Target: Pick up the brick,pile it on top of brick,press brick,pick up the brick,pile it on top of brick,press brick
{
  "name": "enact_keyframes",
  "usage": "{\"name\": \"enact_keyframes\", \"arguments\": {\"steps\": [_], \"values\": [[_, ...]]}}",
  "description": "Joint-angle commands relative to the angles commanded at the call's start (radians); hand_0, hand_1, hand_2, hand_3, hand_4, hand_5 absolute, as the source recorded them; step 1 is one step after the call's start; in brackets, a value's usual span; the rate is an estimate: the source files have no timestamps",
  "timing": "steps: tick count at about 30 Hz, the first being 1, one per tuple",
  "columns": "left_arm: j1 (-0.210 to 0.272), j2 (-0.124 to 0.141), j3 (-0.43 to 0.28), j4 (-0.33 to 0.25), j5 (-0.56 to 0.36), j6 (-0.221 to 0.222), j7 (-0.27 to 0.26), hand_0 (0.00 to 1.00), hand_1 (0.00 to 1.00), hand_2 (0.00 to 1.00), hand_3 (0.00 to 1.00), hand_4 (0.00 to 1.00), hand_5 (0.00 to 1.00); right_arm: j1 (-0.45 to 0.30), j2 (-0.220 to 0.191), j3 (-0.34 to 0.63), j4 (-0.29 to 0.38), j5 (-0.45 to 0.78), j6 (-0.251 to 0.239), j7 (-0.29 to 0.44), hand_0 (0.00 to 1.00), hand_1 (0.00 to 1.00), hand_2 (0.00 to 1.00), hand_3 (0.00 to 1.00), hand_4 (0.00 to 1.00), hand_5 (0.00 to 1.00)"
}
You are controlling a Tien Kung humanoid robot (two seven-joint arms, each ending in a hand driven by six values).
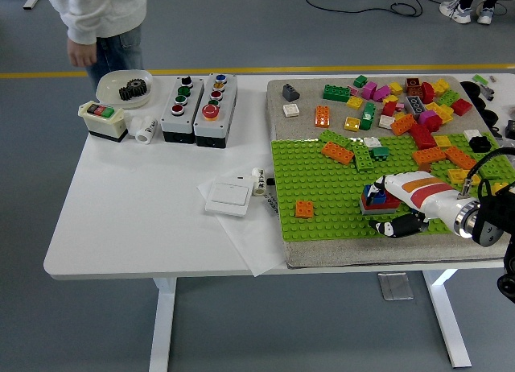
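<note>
Between right hand [396, 204] fingers, brick stack [378, 198]

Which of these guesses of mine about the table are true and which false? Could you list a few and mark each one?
1. The robot's right hand is over a small stack of bricks on the green baseplate. True.
2. The stack has a blue brick on a red one. True.
3. The lone orange brick near the baseplate's front left is being held. False: it lies alone, well left of the hand.
4. The person stands behind the loose brick pile. False: the person is at the far left, behind the white bowl with a black gear.
5. Both robot arms reach over the table. False: only the right one shows.
</note>
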Motion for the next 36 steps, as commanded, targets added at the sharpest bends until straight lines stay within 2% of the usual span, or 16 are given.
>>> {"name": "enact_keyframes", "arguments": {"steps": [10, 21, 36], "values": [[-0.002, 0.001, 0.009, 0.000, -0.012, 0.000, -0.002, 0.773, 0.802, 0.794, 0.666, 0.763, 0.639, 0.001, -0.007, 0.039, 0.012, -0.002, -0.014, 0.001, 0.708, 0.708, 0.744, 0.619, 0.736, 0.395], [-0.003, 0.001, 0.011, 0.000, -0.018, -0.001, -0.002, 0.773, 0.802, 0.793, 0.666, 0.763, 0.639, 0.000, -0.020, 0.076, 0.055, 0.001, -0.013, 0.002, 0.708, 0.707, 0.744, 0.618, 0.738, 0.395], [-0.004, 0.002, 0.015, -0.001, -0.023, -0.001, -0.002, 0.770, 0.800, 0.792, 0.666, 0.763, 0.639, 0.001, -0.014, 0.097, 0.060, 0.014, -0.024, 0.004, 0.707, 0.708, 0.744, 0.620, 0.741, 0.401]]}}
